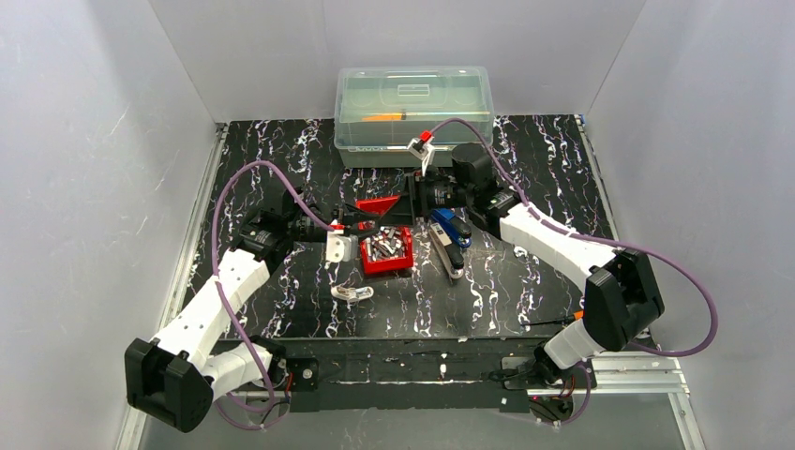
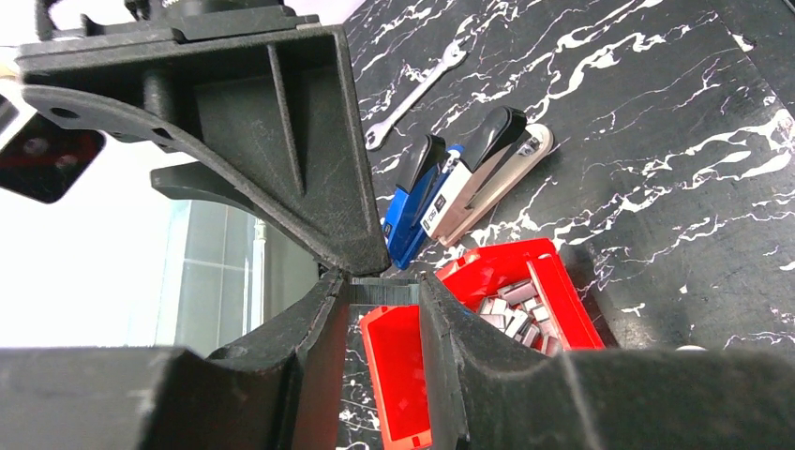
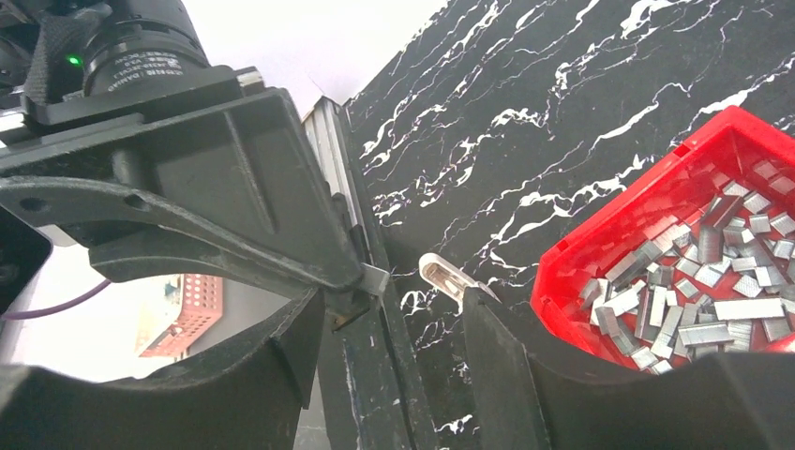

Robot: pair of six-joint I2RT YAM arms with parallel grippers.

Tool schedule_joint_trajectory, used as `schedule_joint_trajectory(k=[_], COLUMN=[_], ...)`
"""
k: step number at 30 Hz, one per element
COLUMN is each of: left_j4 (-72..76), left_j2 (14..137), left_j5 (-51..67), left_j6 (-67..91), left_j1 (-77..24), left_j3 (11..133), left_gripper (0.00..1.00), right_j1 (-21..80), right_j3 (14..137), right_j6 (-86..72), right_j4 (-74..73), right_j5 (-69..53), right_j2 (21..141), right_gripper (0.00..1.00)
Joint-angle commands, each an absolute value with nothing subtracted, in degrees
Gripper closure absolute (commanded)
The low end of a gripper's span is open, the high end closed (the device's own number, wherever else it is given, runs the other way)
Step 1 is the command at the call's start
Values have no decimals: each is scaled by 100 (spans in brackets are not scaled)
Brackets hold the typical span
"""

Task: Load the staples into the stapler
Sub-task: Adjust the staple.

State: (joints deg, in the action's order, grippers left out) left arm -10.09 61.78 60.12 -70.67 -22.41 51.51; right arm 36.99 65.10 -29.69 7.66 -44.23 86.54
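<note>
Between the tips of my left gripper [image 2: 382, 298] sits a short grey strip of staples [image 2: 386, 292], and the gripper is shut on it above the red bin. More loose staples [image 3: 694, 281] fill the red bin [image 1: 386, 251]. My right gripper [image 3: 398, 300] is open right beside the left gripper [image 3: 206, 187]. The strip's end [image 3: 375, 278] pokes out by its left finger, and its fingers hold nothing. A blue stapler [image 2: 422, 202] and a grey stapler [image 2: 497, 169] lie side by side just right of the bin.
A clear lidded box [image 1: 412, 112] stands at the back. On the table lie a clear plastic piece [image 1: 352, 293] in front of the bin, and a small wrench [image 2: 412, 94] beyond the staplers.
</note>
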Motion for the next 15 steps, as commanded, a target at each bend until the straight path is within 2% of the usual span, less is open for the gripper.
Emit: schedule_joint_trajectory(k=[1,10,15], left_j4=[-1186,-1187,-1187], left_j2=[6226,6291,6306], left_j5=[5927,5643,5581], left_j6=[-7163,-7135,-7124], left_j1=[-2309,-2371,-2388], left_j3=[5288,5317,5329], left_gripper=[74,74,75], right_j1=[3952,4199,4243], right_j3=[7028,7234,7266], right_j6=[-2686,-2552,-2506], right_j4=[526,211,56], right_j5=[-4026,-3119,-3004], right_j2=[8528,8528,8612], right_gripper=[36,44,45])
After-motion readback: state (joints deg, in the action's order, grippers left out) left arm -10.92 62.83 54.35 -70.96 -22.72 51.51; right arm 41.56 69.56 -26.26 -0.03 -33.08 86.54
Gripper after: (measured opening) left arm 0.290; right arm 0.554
